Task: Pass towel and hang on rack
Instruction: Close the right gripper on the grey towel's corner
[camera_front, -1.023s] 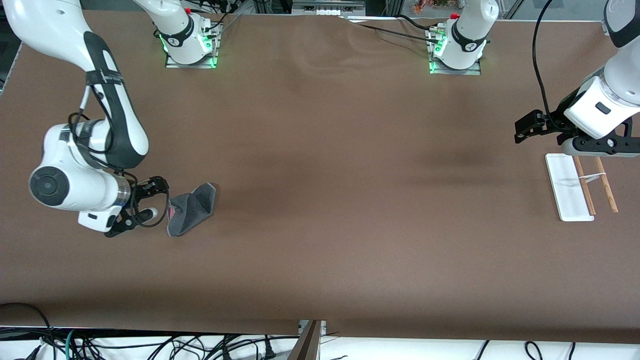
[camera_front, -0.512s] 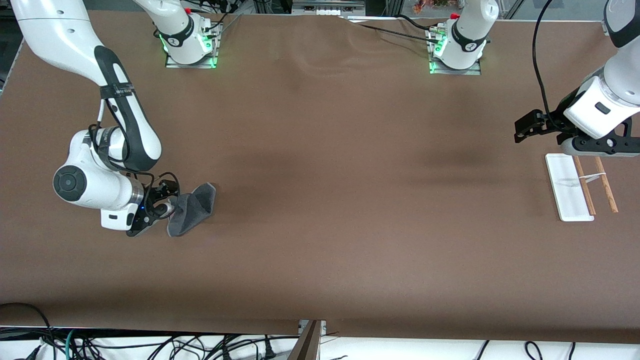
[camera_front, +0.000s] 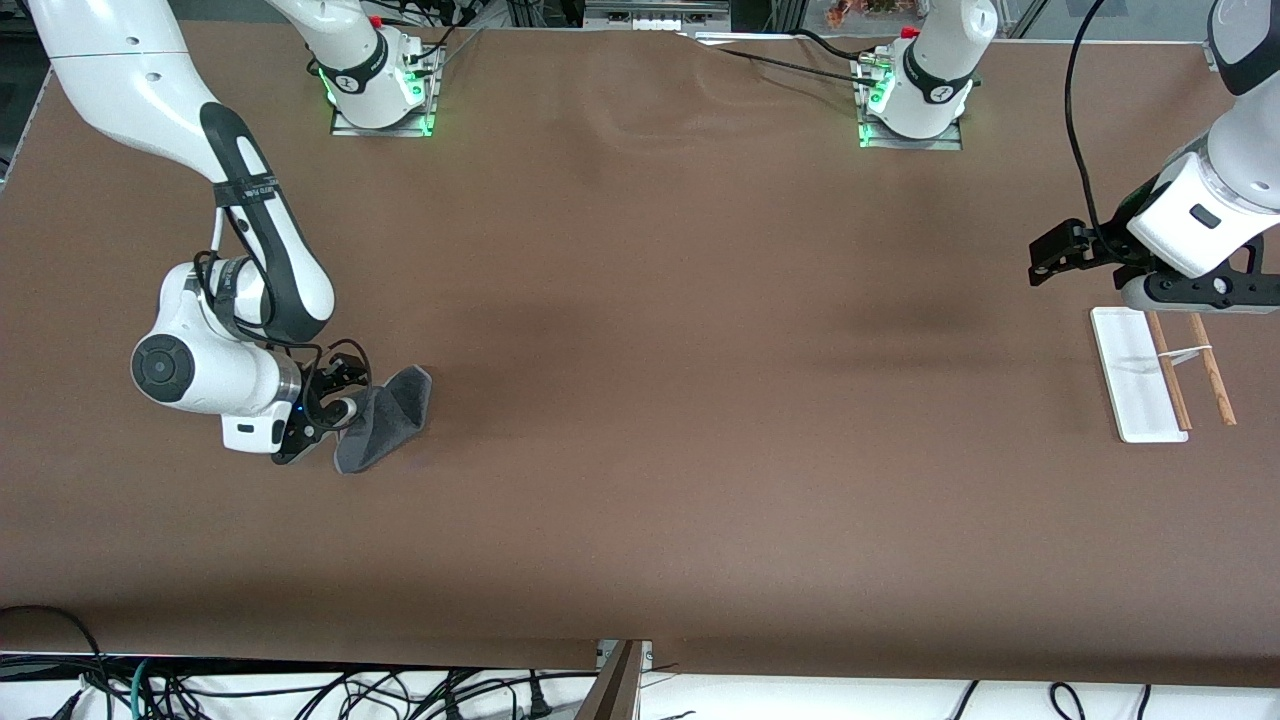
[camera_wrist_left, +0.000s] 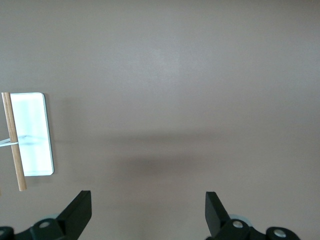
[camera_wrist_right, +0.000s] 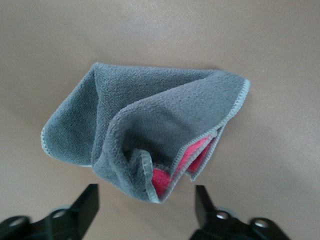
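Right gripper (camera_front: 335, 400) at the grey towel (camera_front: 385, 417), jaws open

The crumpled towel lies on the brown bench (camera_front: 660, 400) toward the right arm's end, pink inside showing. The left gripper (camera_wrist_left: 148, 212) waits, jaws open, over the bench beside the rack (camera_front: 1160, 372).

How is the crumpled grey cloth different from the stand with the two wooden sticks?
The soft dark grey towel with a red-pink underside is floppy and folded over itself; the rack with a flat white base and thin wooden rods is stiff and straight.
The towel lies at the right arm's end of the table, the open right hand at its edge; the rack sits at the left arm's end, by the open, waiting left hand.
Both rest on the brown table.
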